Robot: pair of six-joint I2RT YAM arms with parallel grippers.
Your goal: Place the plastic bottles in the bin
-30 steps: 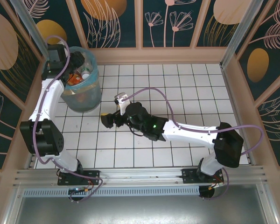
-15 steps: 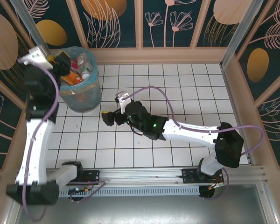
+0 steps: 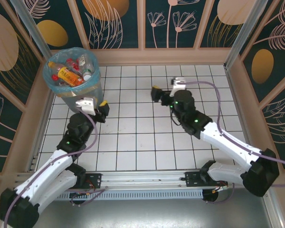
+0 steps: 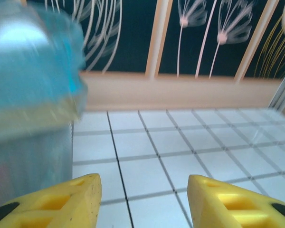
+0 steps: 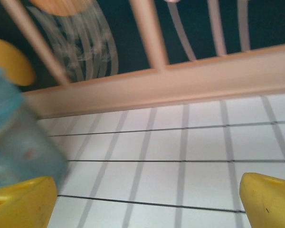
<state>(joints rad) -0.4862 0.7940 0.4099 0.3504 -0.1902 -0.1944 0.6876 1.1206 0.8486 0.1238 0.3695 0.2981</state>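
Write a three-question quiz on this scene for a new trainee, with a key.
1. True or false: the left gripper stands open beside the bin.
2. Pick one: the plastic bottles lie A) in the bin, B) on the white tiles, C) on the far ledge.
3. Fill in: the right gripper holds nothing, and its jaws stand ____.

Key: 1 true; 2 A; 3 open.
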